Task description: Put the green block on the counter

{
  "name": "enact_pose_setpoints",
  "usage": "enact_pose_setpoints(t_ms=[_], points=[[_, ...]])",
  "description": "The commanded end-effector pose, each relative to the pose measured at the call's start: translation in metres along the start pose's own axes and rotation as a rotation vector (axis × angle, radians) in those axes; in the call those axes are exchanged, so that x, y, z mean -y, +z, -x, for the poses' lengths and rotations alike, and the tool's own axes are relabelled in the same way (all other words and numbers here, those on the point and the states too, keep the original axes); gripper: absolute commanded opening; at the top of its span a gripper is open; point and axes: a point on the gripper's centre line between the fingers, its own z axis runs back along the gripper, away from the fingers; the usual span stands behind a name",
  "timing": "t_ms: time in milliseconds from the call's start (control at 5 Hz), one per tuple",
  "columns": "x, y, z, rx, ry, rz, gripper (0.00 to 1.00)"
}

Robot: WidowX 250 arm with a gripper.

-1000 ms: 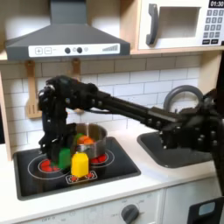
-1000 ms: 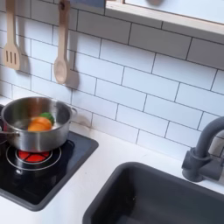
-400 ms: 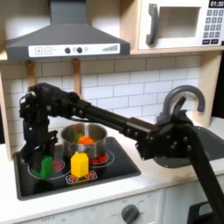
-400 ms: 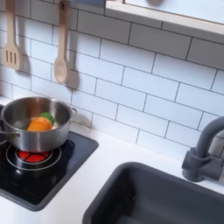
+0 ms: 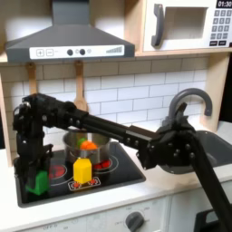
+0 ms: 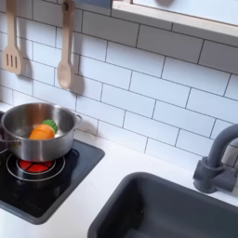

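- While our gripper [image 5: 36,178] clasps the green block [image 5: 38,185] by its sides, we judge it light, rigid (maybe slick).
- We carry it deskward [image 5: 14,213].

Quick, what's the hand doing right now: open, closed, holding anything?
Hand: closed on the green block, low at the stovetop's left edge in the first exterior view.

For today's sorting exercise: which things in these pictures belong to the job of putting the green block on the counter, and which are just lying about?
Job: green block, gripper, counter.
Lying about: yellow block, pot, stovetop, sink, wooden spoon.
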Motion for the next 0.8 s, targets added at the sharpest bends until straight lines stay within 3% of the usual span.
enact_pose_setpoints(t_ms=[0,200,400,600], points=[[-0.0049,-0.0063,0.0066,-0.011,-0.006,-0.004,0.00],[-0.0050,-0.0066,0.0085,-0.012,-0.003,-0.007,0.00],[-0.0039,-0.0022,0.0062,0.018,0.025,-0.002,1.00],[-0.0082,-0.0057,0.0054,0.025,0.047,-0.001,1.00]])
